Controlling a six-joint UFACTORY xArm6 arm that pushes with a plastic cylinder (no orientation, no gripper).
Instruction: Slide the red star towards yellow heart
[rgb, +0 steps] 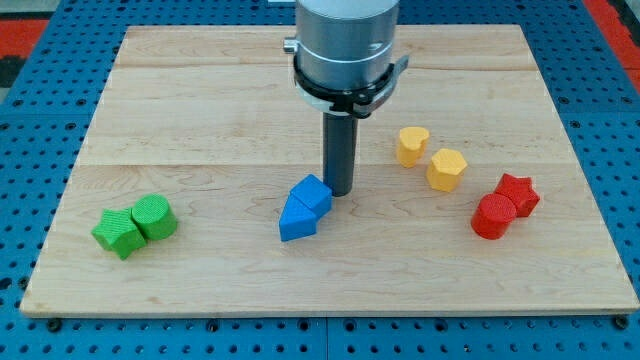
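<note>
Green blocks (135, 225) sitting nearest. I'm resting my tip (339, 192), gripping nothing, touching blue block (305, 208). Red star (518, 192) looking light, rigid; I'm pushing its 3 o'clock side toward yellow heart (411, 144).

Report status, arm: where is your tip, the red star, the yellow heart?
My tip touching blue blocks, mid-board. Red star at view's right, against red cylinder. Yellow heart upper-left of star; yellow hexagon between them.
</note>
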